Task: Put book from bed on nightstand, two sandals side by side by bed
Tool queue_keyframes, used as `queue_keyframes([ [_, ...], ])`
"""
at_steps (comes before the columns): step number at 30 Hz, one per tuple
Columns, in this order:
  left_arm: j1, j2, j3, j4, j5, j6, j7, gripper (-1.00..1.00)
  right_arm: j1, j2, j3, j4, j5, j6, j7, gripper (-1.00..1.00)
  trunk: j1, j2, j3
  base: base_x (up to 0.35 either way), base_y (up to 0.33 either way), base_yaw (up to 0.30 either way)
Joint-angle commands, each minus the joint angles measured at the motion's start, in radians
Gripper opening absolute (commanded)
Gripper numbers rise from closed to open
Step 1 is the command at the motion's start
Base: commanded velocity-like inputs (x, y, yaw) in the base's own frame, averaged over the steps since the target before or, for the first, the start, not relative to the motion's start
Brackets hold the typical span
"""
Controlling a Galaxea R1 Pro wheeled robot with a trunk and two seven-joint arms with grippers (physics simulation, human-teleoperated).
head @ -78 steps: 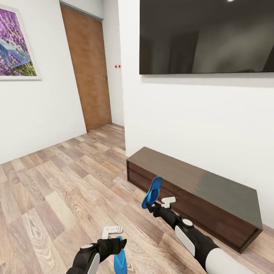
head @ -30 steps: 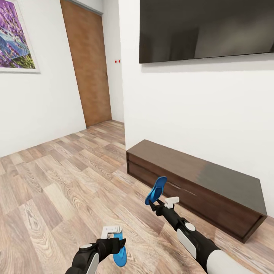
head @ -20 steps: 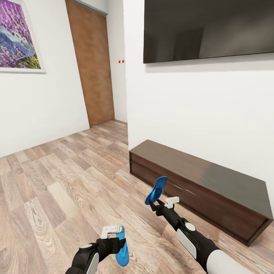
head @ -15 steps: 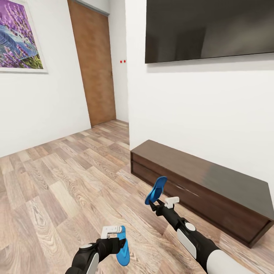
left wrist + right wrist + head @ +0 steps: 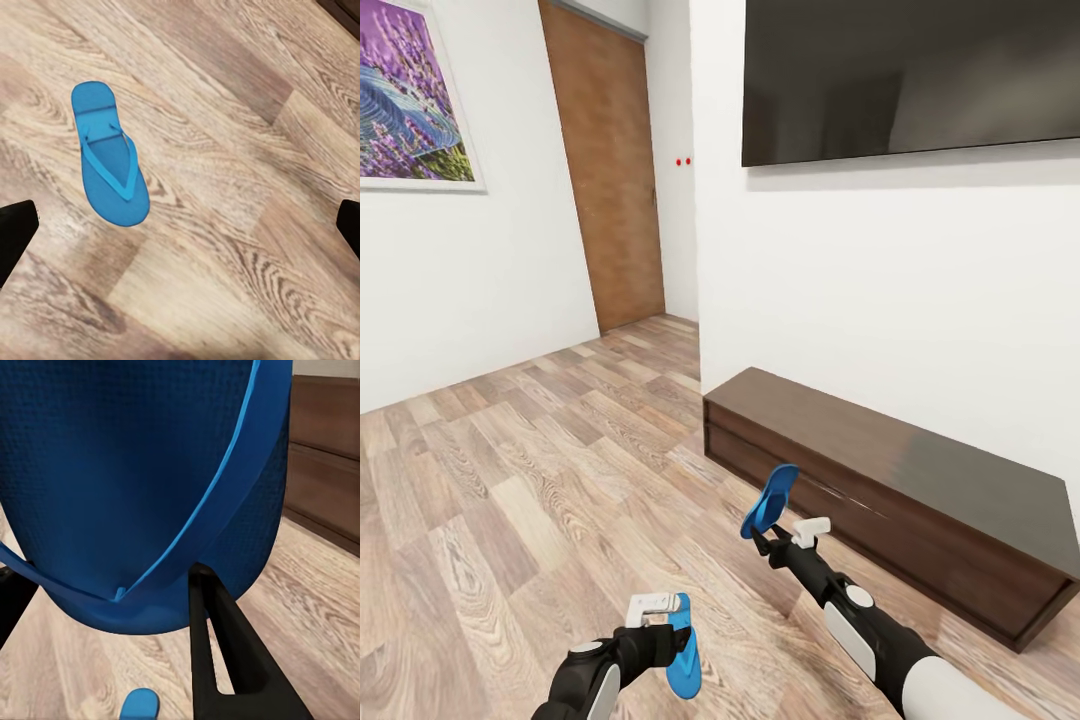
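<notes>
Sandal (image 5: 769, 500) rides clamped in the right gripper (image 5: 760, 535), mid-frame before the cabinet (image 5: 920, 480). Its mate (image 5: 109, 157) lies flat on the floor (image 5: 510, 480), lower centre, under the left gripper (image 5: 660, 610), whose jaws stand wide apart. Pairing beside the bed and moving the book look undone.

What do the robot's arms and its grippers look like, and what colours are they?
Both arms are black with rounded white shell panels and round grey-white joint caps. The right arm ends toward the body in a fat white sleeve. The left gripper and right gripper carry small white blocks; up close, a finger is black with a slot.
</notes>
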Motion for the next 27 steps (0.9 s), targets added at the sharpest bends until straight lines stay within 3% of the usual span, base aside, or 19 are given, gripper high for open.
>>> queue_keyframes([
  [1, 0.0, 0.0, 0.001, -0.001, 0.004, 0.005, 0.0, 1.0, -0.001, -0.001, 0.007, 0.001, -0.012, -0.004, 0.002, -1.0, 0.0, 0.0, -0.001, 0.0, 0.0, 0.127],
  [15, 0.0, -0.003, -0.001, 0.0, 0.006, 0.004, -0.002, 1.0, -0.001, -0.001, 0.009, 0.0, -0.011, -0.004, 0.002, -1.0, 0.0, 0.0, -0.001, 0.0, -0.006, 0.247],
  [27, 0.0, -0.003, -0.002, 0.002, 0.004, 0.004, -0.002, 1.0, -0.001, -0.001, 0.009, 0.0, -0.011, -0.004, 0.002, -1.0, 0.0, 0.0, -0.001, 0.033, -0.145, 0.02],
])
